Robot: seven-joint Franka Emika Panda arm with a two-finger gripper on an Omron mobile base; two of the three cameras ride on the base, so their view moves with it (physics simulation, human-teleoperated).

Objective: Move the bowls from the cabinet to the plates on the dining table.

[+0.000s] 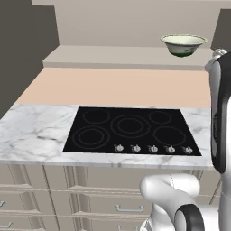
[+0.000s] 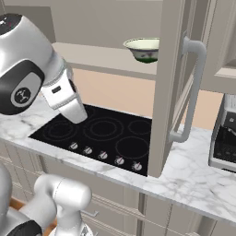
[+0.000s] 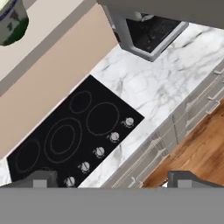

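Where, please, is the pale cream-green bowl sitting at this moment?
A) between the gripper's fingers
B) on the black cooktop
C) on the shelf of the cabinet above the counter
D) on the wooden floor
C: the bowl rests on the cabinet shelf, well above the cooktop.

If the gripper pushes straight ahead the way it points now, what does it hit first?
Most likely the black cooktop: the open gripper looks down at it, near its knob row. Nothing shows in between, though depth is hard to judge.
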